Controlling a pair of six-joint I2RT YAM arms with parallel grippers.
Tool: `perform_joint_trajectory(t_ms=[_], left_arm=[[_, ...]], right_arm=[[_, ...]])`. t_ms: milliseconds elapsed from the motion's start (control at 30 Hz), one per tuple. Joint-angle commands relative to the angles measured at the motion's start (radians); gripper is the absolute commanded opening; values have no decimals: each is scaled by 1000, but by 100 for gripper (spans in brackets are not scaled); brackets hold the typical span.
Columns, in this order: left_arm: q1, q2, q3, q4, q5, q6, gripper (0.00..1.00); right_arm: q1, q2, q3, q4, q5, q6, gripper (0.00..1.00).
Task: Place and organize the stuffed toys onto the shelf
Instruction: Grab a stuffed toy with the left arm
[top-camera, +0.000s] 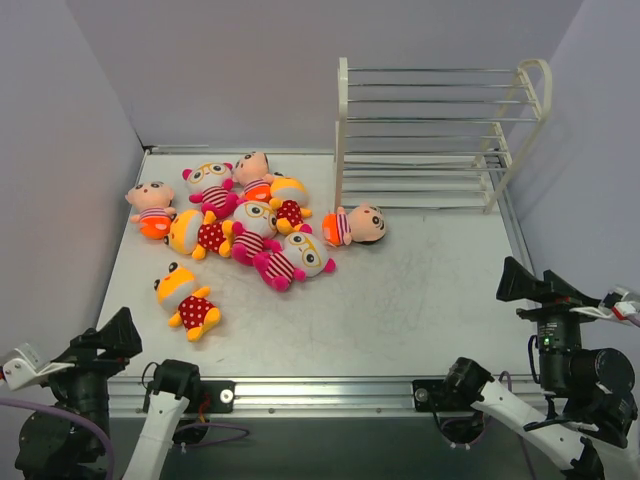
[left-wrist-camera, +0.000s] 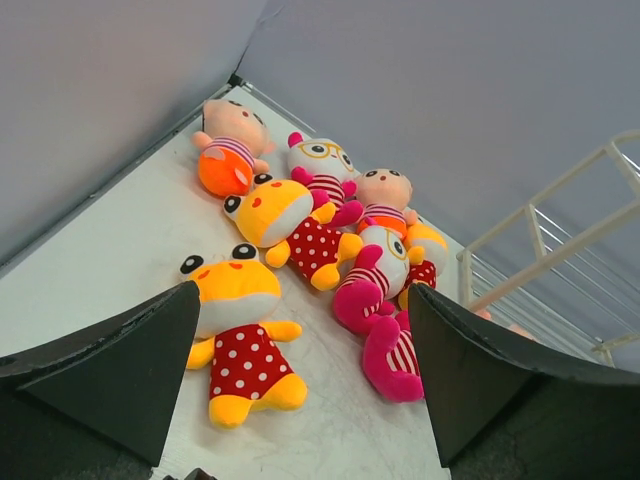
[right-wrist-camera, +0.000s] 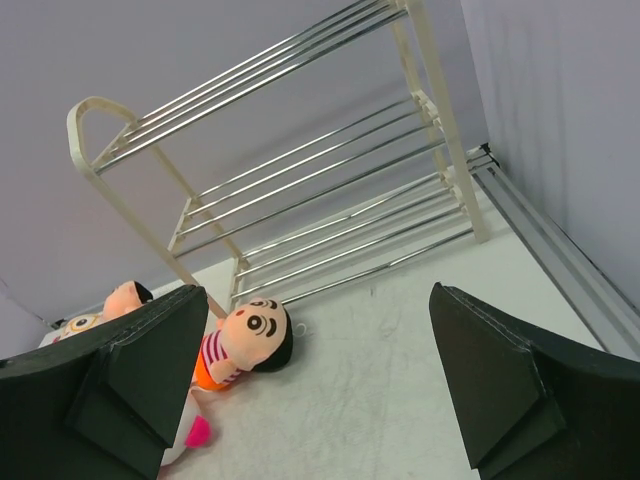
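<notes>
The white three-tier wire shelf is standing upright at the far right of the table. The stuffed toys are lying mostly in one heap to its left. One peach-faced doll is lying just in front of the shelf, and one yellow polka-dot doll is lying apart, nearer.

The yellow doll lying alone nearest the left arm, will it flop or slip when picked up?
The yellow doll looks like soft plush, so it will probably squash and flop. Its fabric likely grips rather than slips. Lying flat on the table, it seems unlikely to roll.
</notes>
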Motion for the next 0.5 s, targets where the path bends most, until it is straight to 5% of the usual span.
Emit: perform_joint_trajectory(t_ms=[0,200,467], left_arm=[[-3,-43,-14,36,25,-30,94],[-4,-8,-32,45,63,-52,94],[-4,227,-23,24,158,-78,94]], right_arm=[[2,30,-2,40,-1,-4,100],[2,65,17,40,-44,10,100],[2,175,55,55,-164,22,100]])
